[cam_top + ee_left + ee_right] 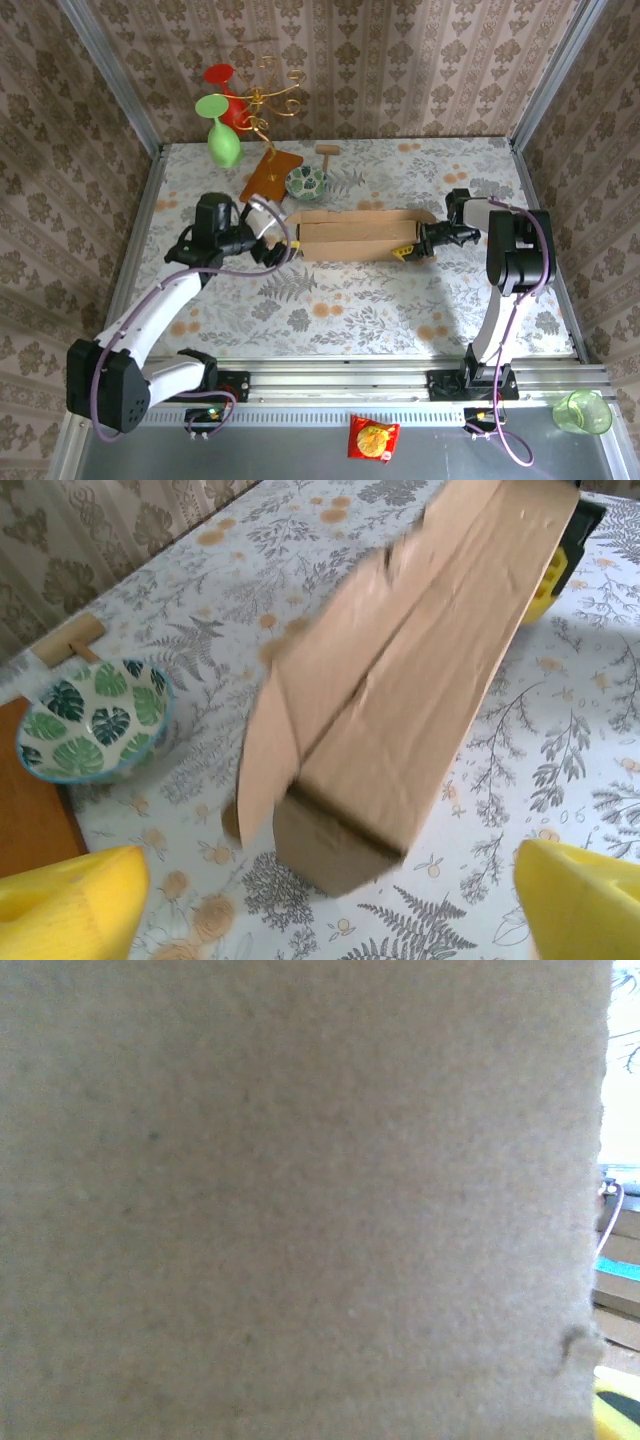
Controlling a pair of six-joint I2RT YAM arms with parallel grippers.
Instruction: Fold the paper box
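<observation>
Mostly, paper box (pixel 300 1200) a featureless tan blur up close, right end effector (pixel 410 251) clamped on its end, left end effector (pixel 325 905) spread wide, leaf-patterned bowl (pixel 95 720) beside.

Both arms are built of white tube links and black joint housings. The left arm (pixel 165 305) has a long white link, a blocky black joint and a black wrist; the right arm (pixel 492 335) has a white link, a large black joint block and a white-capped wrist. A thin purple cable (pixel 215 272) runs along each arm and loops near its black base (pixel 205 378). The left gripper (pixel 290 240) is black with a silver-white part, its fingers (pixel 65 908) chunky bright yellow blocks. The right gripper (pixel 410 245) is black with yellow tips
</observation>
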